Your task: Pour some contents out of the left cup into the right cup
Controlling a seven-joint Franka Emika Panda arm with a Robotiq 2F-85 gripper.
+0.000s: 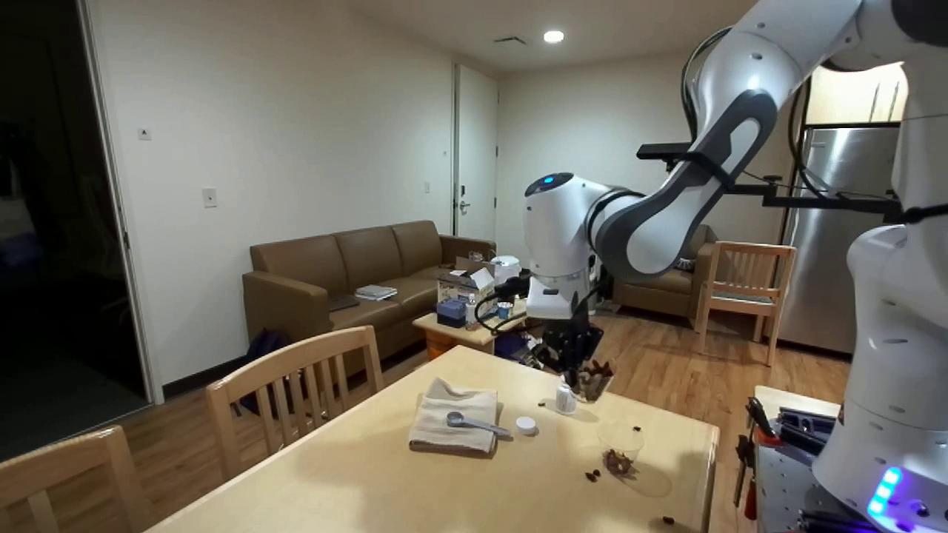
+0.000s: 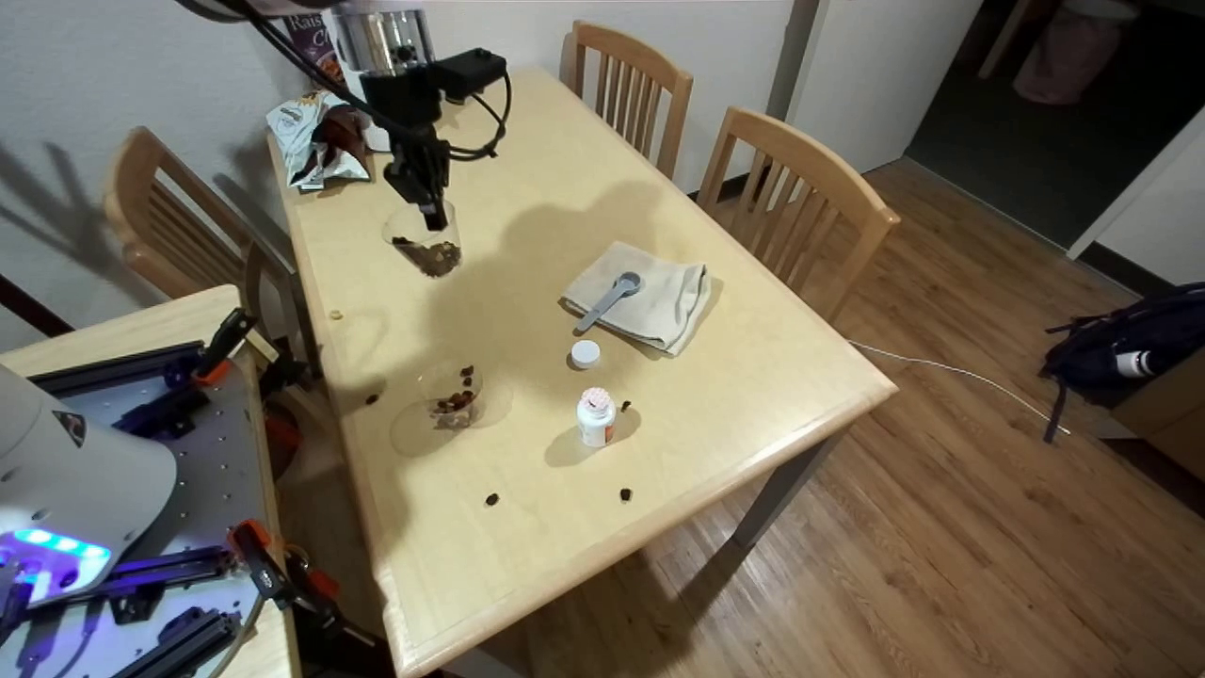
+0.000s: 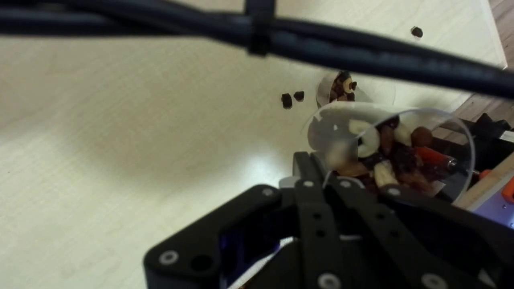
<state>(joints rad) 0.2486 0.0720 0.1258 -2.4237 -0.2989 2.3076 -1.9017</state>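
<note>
In an exterior view, the pincer [image 1: 572, 376] holds the clear left cup [image 1: 596, 385] aloft; in an exterior view, the clear right cup [image 2: 444, 391] stands on the surface [image 2: 753, 386]; in the wrist view, fingers [image 3: 309, 198] nearly together pinch the left cup's wall, nuts [image 3: 384, 174] inside.

Folded beige cloth [image 2: 664, 315] flat on pale rectangular wooden table [image 2: 753, 400], grey long-handled scoop [image 2: 604, 305] lying on the cloth, round white cap [image 2: 585, 354] beside the scoop, small white cylindrical bottle [image 2: 596, 427] upright, crumpled white-and-brown bag [image 2: 315, 141], long three-cushioned brown sofa [image 1: 363, 259]
</note>
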